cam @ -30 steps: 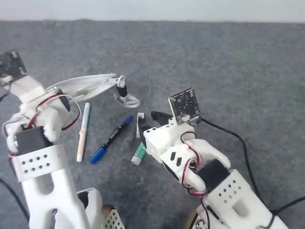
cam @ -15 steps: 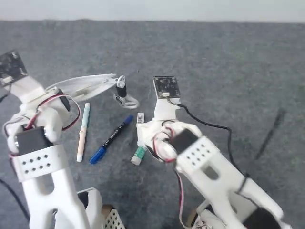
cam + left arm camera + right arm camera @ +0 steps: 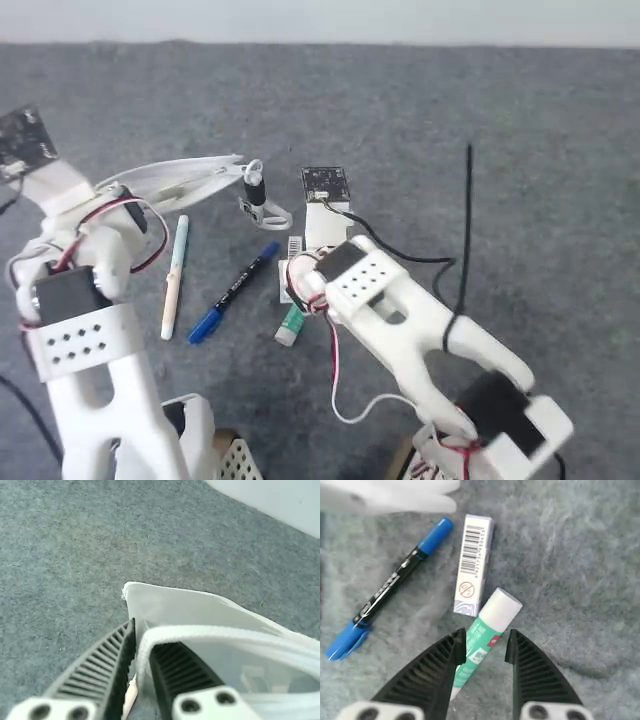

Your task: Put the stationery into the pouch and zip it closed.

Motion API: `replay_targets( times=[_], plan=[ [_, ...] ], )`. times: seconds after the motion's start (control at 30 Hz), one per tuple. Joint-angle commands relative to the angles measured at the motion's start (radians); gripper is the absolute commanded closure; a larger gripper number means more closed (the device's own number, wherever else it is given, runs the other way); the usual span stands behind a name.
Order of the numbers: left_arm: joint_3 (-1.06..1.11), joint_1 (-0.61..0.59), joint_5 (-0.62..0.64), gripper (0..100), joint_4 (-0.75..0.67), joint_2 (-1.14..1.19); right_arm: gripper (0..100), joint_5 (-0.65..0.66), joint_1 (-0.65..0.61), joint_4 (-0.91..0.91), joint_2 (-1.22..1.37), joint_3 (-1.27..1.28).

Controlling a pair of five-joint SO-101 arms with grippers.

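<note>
1. Over the glue stick (image 3: 487, 620), the right gripper (image 3: 486, 635) hangs with its jaws apart, one on each side of the tube.
2. On the counter (image 3: 500, 120), seen from above, the glue stick lies at 6 o'clock of the box (image 3: 474, 565), close against it. The marker (image 3: 390, 590) is at its 9 o'clock and the pen (image 3: 174, 275) lies beyond that.
3. At 11 o'clock of the glue stick, the left gripper (image 3: 140, 640) is clamped on the rim of the pouch (image 3: 200, 610).
4. Step in hand, as I judge it: the first pick-up, since all four pieces lie outside the pouch.
5. Next move: lower and close squarely on the tube without nudging the box. Then lift it and carry it toward 11 o'clock to the pouch; zipping comes last
</note>
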Motion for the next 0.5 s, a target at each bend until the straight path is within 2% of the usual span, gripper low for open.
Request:
replay_targets(
  times=[0.0,0.33,0.47],
  plan=[
    [-0.010,-0.002,0.017,99,-0.029,0.006,87.1,-0.023,0.016,-0.002,0.048,-0.095],
    [-0.008,-0.002,0.017,99,-0.026,0.006,87.1,-0.020,0.048,0.007,0.260,-0.193],
    [-0.008,-0.002,0.017,99,-0.025,0.006,87.5,-0.021,0.087,0.101,0.315,-0.273]
  ],
)
